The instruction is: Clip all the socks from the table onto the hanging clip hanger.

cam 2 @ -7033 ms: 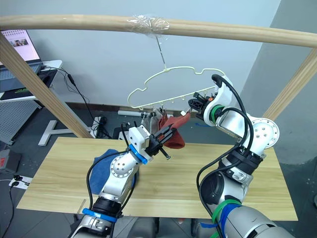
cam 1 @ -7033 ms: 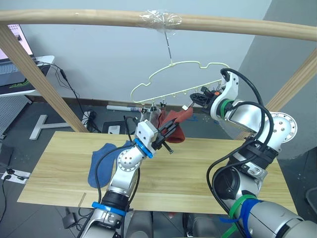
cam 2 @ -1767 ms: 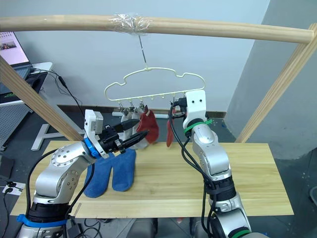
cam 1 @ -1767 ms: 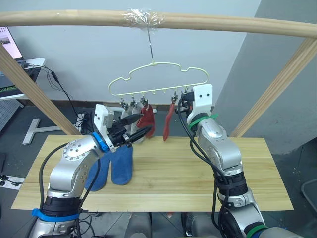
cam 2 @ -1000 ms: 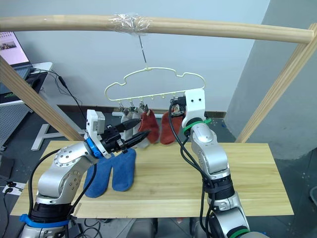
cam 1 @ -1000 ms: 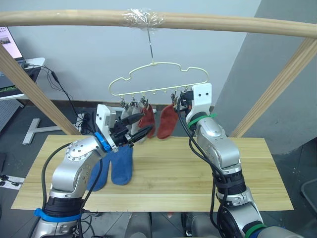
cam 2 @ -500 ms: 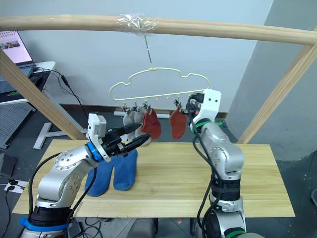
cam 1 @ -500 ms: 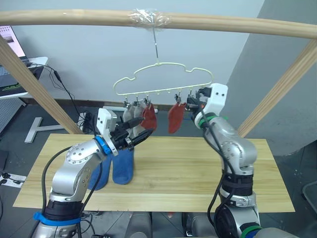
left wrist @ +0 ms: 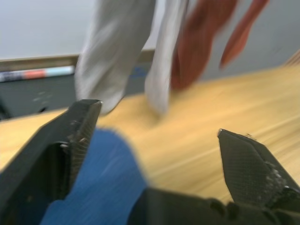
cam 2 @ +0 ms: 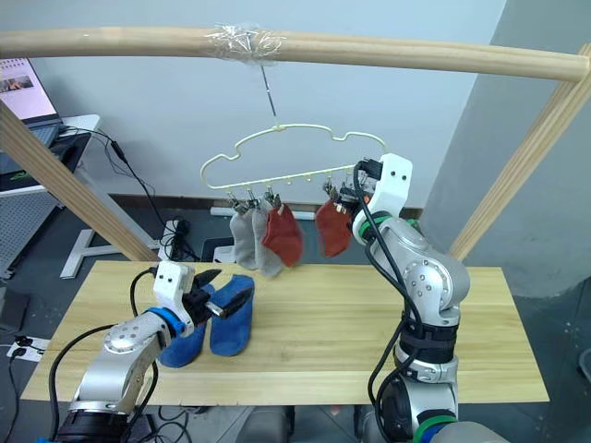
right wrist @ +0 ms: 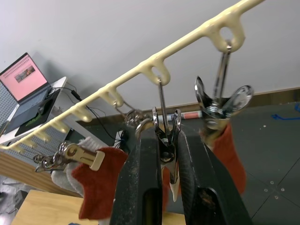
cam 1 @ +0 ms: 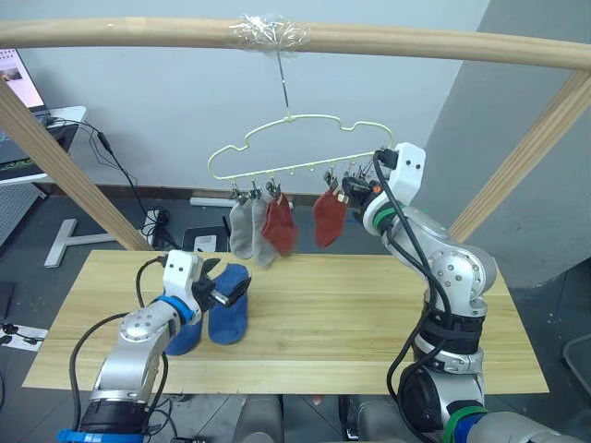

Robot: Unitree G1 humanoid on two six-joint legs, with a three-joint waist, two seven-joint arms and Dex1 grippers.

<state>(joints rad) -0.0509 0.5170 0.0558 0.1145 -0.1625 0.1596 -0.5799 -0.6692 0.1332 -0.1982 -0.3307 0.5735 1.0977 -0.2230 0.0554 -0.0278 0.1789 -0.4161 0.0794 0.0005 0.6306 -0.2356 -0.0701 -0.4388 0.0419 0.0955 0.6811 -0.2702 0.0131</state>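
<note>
The clip hanger [cam 1: 295, 140] hangs by its hook from the wooden pole. Two grey socks [cam 1: 244, 228] and a rust-red sock [cam 1: 280, 227] hang side by side from its clips, with a second rust-red sock [cam 1: 328, 217] further right. Two blue socks [cam 1: 228, 315] lie side by side on the table [cam 1: 360, 318] at the left. My left gripper [cam 1: 226, 280] is open just above the blue socks, nothing between its fingers [left wrist: 79, 126]. My right gripper [cam 1: 355, 189] is up at the hanger's right end, shut on a metal clip [right wrist: 167, 136] that holds no sock.
A thick wooden pole [cam 1: 416, 43] crosses overhead, with slanted wooden legs at left [cam 1: 65, 166] and right [cam 1: 526, 157]. A laptop [cam 1: 17, 83] on a white desk stands beyond the table's left end. Cables lie on the floor behind.
My left gripper has dropped from the hanging socks down to the blue socks on the table and opened wider. My right gripper stays at the hanger's right end.
</note>
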